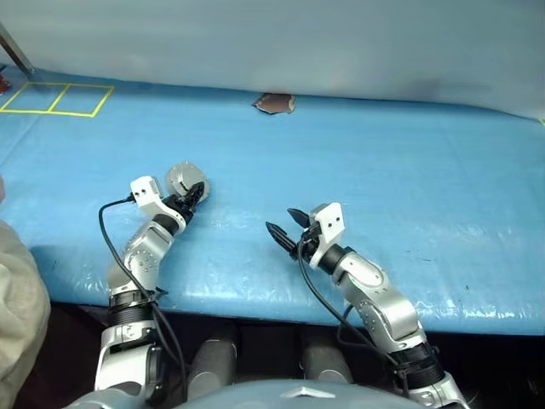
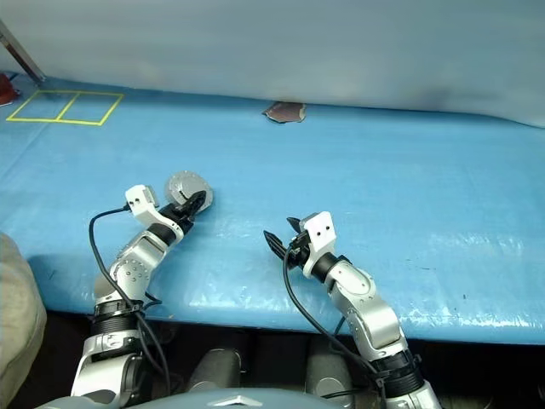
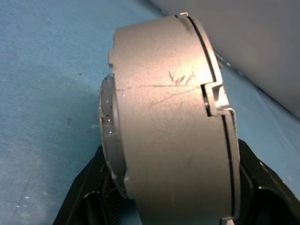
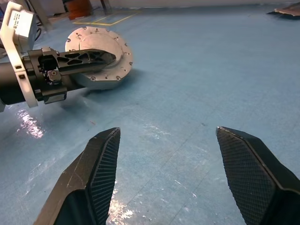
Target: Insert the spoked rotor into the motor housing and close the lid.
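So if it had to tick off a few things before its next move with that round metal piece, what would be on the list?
1. Lid shut on the motor housing: ok, only a thin seam shows around the rim.
2. Housing resting on the blue table: ok, it sits on the cover.
3. Left gripper released: cannot tell, its fingers bracket the housing closely.
4. Right gripper free: ok, open and holding nothing.
5. Right gripper away from the housing: ok, bare table lies between them.
6. Spoked rotor inside: cannot tell, the closed lid hides the interior.
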Robot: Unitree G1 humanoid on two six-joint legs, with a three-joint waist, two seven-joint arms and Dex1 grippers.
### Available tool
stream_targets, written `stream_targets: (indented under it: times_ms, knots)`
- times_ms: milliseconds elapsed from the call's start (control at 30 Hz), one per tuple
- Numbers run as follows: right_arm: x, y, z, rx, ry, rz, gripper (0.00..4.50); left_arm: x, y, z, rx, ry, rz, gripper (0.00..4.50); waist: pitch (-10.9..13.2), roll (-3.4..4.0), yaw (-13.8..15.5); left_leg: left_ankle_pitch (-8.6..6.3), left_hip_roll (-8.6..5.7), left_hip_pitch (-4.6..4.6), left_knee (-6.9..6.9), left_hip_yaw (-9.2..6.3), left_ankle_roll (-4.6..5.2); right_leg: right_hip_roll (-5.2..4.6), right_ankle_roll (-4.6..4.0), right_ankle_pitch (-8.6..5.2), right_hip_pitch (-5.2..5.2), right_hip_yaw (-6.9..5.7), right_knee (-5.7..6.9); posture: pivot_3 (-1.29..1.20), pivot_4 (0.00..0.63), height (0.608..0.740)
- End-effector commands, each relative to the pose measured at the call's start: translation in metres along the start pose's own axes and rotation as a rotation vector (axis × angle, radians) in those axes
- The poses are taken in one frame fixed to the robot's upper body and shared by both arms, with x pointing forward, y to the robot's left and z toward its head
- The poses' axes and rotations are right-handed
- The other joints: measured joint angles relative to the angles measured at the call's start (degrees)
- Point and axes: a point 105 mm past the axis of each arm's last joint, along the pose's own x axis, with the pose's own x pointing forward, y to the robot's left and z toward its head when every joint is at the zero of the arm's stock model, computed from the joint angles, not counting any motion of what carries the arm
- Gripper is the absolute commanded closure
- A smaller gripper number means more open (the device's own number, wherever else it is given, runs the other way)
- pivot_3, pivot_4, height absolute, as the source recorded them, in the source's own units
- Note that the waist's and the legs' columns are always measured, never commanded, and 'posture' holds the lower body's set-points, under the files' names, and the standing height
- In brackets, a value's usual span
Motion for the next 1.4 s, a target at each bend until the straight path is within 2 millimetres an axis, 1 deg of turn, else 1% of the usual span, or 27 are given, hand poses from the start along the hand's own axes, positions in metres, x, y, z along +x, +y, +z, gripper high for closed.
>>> stream_targets:
  times_ms: [33, 67, 167, 233, 400, 500, 633, 667, 700, 767, 833, 867, 933, 1000, 1033, 1100, 1167, 1233, 1267, 1300, 1400]
  knots:
    - [0.001, -0.001, 0.013, -0.027, -0.054, -0.004, 1.04, 0.003, -0.001, 0.019, 0.04, -0.058, 0.008, 0.3, 0.0, 0.0, 0.07, 0.0, 0.0, 0.01, 0.0, 0.0, 0.0, 0.0, 0.0, 0.0, 0.01, 0.0, 0.0, 0.0, 0.15, 0.74]
    - [0.001, -0.003, 0.013, -0.024, -0.055, -0.01, 1.04, 0.003, 0.002, 0.02, 0.037, -0.064, 0.029, 0.02, 0.0, 0.0, 0.12, 0.0, -0.01, 0.01, 0.01, 0.0, 0.0, 0.0, 0.0, 0.0, 0.02, 0.0, 0.0, 0.0, 0.15, 0.74]
    - [0.0, -0.003, 0.014, -0.014, -0.058, -0.014, 1.04, 0.0, 0.007, 0.027, 0.028, -0.098, 0.054, 0.02, -0.01, -0.02, 0.13, 0.0, -0.01, 0.07, 0.03, 0.0, 0.0, -0.01, 0.02, 0.01, 0.08, 0.0, 0.01, 0.0, 0.15, 0.74]
    - [-0.001, -0.004, 0.012, -0.018, -0.048, -0.016, 1.04, -0.004, 0.01, 0.037, 0.04, -0.135, 0.06, 0.02, -0.01, -0.02, 0.12, 0.0, -0.01, 0.07, 0.03, 0.0, -0.01, -0.01, 0.02, 0.01, 0.07, 0.01, 0.03, 0.0, 0.15, 0.74]
    - [0.0, -0.005, 0.01, -0.013, -0.042, -0.02, 1.04, -0.016, 0.018, 0.061, 0.127, -0.201, 0.093, 0.02, -0.01, -0.02, -0.1, 0.01, 0.01, 0.07, 0.04, 0.01, -0.01, 0.0, -0.01, 0.0, 0.01, 0.01, 0.15, 0.0, 0.15, 0.74]
    - [0.001, -0.005, 0.011, -0.017, -0.04, -0.019, 1.04, -0.022, 0.019, 0.07, 0.18, -0.207, 0.089, 0.02, -0.01, -0.02, -0.03, 0.01, 0.01, 0.07, 0.04, 0.01, -0.01, 0.0, -0.03, -0.01, 0.01, 0.01, 0.18, 0.0, 0.15, 0.74]
    - [0.001, -0.005, 0.011, -0.023, -0.036, -0.01, 1.04, -0.031, 0.014, 0.069, 0.327, -0.12, 0.039, 0.02, -0.02, -0.02, -0.11, -0.01, 0.0, 0.12, 0.05, 0.02, -0.04, -0.01, -0.03, -0.01, 0.05, 0.03, 0.2, 0.0, 0.15, 0.74]
    - [0.001, -0.005, 0.011, -0.025, -0.035, -0.009, 1.04, -0.032, 0.014, 0.071, 0.347, -0.114, 0.031, 0.02, -0.02, -0.02, -0.12, -0.16, 0.0, 0.12, 0.05, 0.03, -0.28, -0.01, -0.03, -0.01, 0.04, 0.05, 0.21, 0.0, 0.15, 0.74]
    - [0.001, -0.006, 0.011, -0.026, -0.034, -0.009, 1.04, -0.034, 0.014, 0.074, 0.362, -0.117, 0.028, 0.02, -0.02, -0.02, -0.09, -0.16, 0.0, 0.13, 0.05, 0.02, -0.3, -0.01, -0.03, -0.01, 0.04, 0.04, 0.22, 0.0, 0.15, 0.74]
    - [-0.001, -0.007, 0.012, -0.031, -0.039, -0.012, 1.04, -0.037, 0.012, 0.086, 0.413, -0.161, 0.036, 0.02, -0.02, -0.02, -0.02, -0.17, 0.0, 0.15, 0.05, 0.02, -0.31, -0.01, -0.04, -0.02, 0.03, 0.04, 0.26, 0.0, 0.15, 0.74]
    - [-0.002, -0.009, 0.014, -0.047, -0.048, -0.014, 1.04, -0.037, 0.0, 0.092, 0.427, -0.198, -0.015, 0.02, -0.02, -0.02, -0.01, -0.16, 0.01, 0.15, 0.05, 0.01, -0.32, -0.01, -0.04, -0.02, 0.03, 0.03, 0.27, 0.0, 0.15, 0.74]
    - [-0.003, -0.01, 0.015, -0.062, -0.05, -0.015, 1.04, -0.036, -0.012, 0.092, 0.447, -0.21, -0.069, 0.02, -0.02, -0.02, -0.01, -0.16, 0.01, 0.16, 0.05, 0.01, -0.32, -0.01, -0.04, -0.02, 0.04, 0.04, 0.27, 0.0, 0.15, 0.74]
    - [-0.006, -0.012, 0.016, -0.098, -0.053, -0.021, 1.04, -0.035, -0.042, 0.083, 0.518, -0.217, -0.218, 0.02, -0.03, -0.03, 0.17, -0.16, 0.01, 0.16, 0.05, 0.02, -0.33, -0.01, -0.04, -0.02, 0.04, 0.03, 0.26, 0.0, 0.15, 0.74]
    - [-0.01, -0.013, 0.017, -0.122, -0.052, -0.012, 1.04, -0.037, -0.069, 0.066, 0.561, -0.173, -0.376, 0.02, -0.03, -0.03, 0.3, -0.16, -0.01, 0.15, 0.05, 0.03, -0.33, -0.05, -0.05, -0.02, 0.07, 0.04, 0.24, 0.0, 0.15, 0.74]
    - [-0.013, -0.013, 0.017, -0.134, -0.048, -0.004, 1.04, -0.038, -0.08, 0.057, 0.588, -0.14, -0.444, 0.02, -0.03, -0.02, 0.28, -0.16, -0.02, 0.15, 0.05, 0.05, -0.33, -0.06, -0.05, -0.02, 0.08, 0.04, 0.22, 0.0, 0.15, 0.74]
    - [-0.021, -0.016, 0.016, -0.158, -0.021, 0.011, 1.04, -0.042, -0.101, 0.03, 0.646, -0.018, -0.59, 0.02, -0.03, -0.02, 0.15, -0.16, -0.02, 0.15, 0.04, 0.06, -0.32, -0.06, -0.05, -0.02, 0.07, 0.05, 0.21, 0.0, 0.15, 0.74]
    - [-0.027, -0.019, 0.013, -0.167, 0.016, 0.028, 1.04, -0.046, -0.109, 0.007, 0.732, 0.098, -0.673, 0.02, -0.03, -0.01, 0.07, -0.16, -0.01, 0.15, 0.03, 0.08, -0.32, -0.05, -0.08, -0.04, 0.05, 0.06, 0.26, 0.0, 0.15, 0.74]
    - [-0.033, -0.023, 0.011, -0.18, 0.05, 0.043, 1.04, -0.046, -0.107, -0.016, 0.889, 0.219, -0.702, 0.02, -0.03, -0.01, -0.21, -0.16, 0.03, 0.16, 0.04, 0.09, -0.32, -0.03, -0.09, -0.05, 0.02, 0.06, 0.31, 0.0, 0.15, 0.74]
    - [-0.036, -0.026, 0.01, -0.181, 0.062, 0.047, 1.04, -0.046, -0.106, -0.023, 0.944, 0.251, -0.713, 0.02, -0.03, -0.01, -0.31, -0.16, 0.05, 0.18, 0.04, 0.11, -0.32, -0.01, -0.1, -0.05, 0.01, 0.07, 0.34, 0.0, 0.15, 0.74]
    - [-0.038, -0.029, 0.01, -0.188, 0.072, 0.046, 1.04, -0.044, -0.105, -0.026, 0.974, 0.252, -0.712, 0.02, -0.03, 0.0, -0.37, -0.16, 0.07, 0.2, 0.04, 0.11, -0.32, -0.01, -0.11, -0.06, 0.02, 0.07, 0.36, 0.0, 0.15, 0.74]
    - [-0.041, -0.04, 0.011, -0.207, 0.087, 0.029, 1.04, -0.041, -0.109, -0.021, 0.936, 0.202, -0.719, 0.02, -0.02, 0.0, -0.32, -0.17, 0.11, 0.19, 0.04, 0.1, -0.33, -0.03, -0.11, -0.06, 0.02, 0.05, 0.36, 0.0, 0.15, 0.74]
